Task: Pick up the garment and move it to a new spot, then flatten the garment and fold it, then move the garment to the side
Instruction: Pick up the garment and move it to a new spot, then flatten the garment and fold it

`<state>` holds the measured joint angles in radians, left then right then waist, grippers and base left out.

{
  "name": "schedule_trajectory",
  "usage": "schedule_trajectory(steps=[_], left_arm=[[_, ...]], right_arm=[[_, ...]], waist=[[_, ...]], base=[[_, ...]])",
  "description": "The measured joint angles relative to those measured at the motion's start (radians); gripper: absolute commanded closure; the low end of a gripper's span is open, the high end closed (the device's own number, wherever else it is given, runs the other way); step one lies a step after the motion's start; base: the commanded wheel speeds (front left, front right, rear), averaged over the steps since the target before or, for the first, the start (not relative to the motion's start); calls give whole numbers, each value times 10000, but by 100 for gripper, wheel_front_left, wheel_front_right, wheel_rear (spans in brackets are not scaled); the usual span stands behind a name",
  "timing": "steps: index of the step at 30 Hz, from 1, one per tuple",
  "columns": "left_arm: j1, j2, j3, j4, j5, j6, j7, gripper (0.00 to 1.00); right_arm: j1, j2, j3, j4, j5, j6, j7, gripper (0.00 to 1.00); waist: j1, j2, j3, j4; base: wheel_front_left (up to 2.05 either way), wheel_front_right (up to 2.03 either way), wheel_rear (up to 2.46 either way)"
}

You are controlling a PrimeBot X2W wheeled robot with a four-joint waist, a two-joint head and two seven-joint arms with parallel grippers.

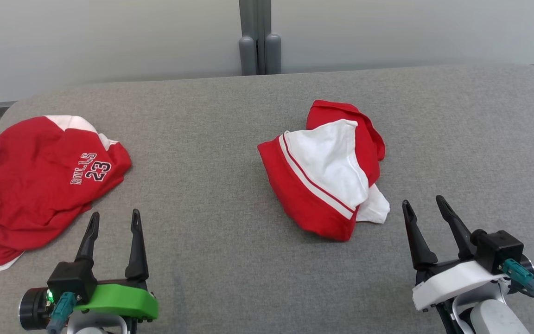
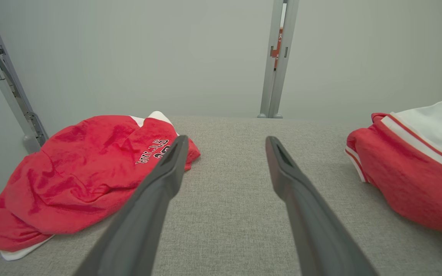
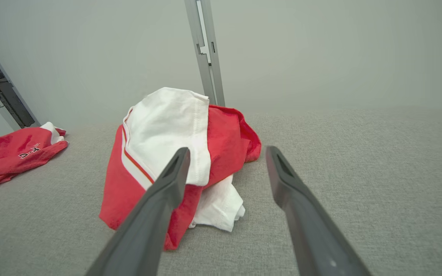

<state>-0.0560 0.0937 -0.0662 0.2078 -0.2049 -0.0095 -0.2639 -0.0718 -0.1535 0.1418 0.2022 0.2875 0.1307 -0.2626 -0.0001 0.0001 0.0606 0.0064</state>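
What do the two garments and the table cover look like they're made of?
Red-and-white garment: soft matte knit, likely cotton; it slumps in limp folds. Red BULLS 23 shirt: similar matte cloth, faintly fuzzy; lettering printed or stitched, unclear. Table cover: grey woven fabric, coarse weave visible.

Soft matt cloth garment [image 1: 325, 169] on coarse grey woven table [image 1: 230, 241].
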Motion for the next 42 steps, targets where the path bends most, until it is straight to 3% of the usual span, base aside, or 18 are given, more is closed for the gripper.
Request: schedule_trajectory(steps=[42], left_arm=[[108,-403,989,286,679,-506,0,0]], right_arm=[[210,134,-199,-102,-82,0,0,0]], waist=[[0,0,-255,-144]], base=[[0,0,0]])
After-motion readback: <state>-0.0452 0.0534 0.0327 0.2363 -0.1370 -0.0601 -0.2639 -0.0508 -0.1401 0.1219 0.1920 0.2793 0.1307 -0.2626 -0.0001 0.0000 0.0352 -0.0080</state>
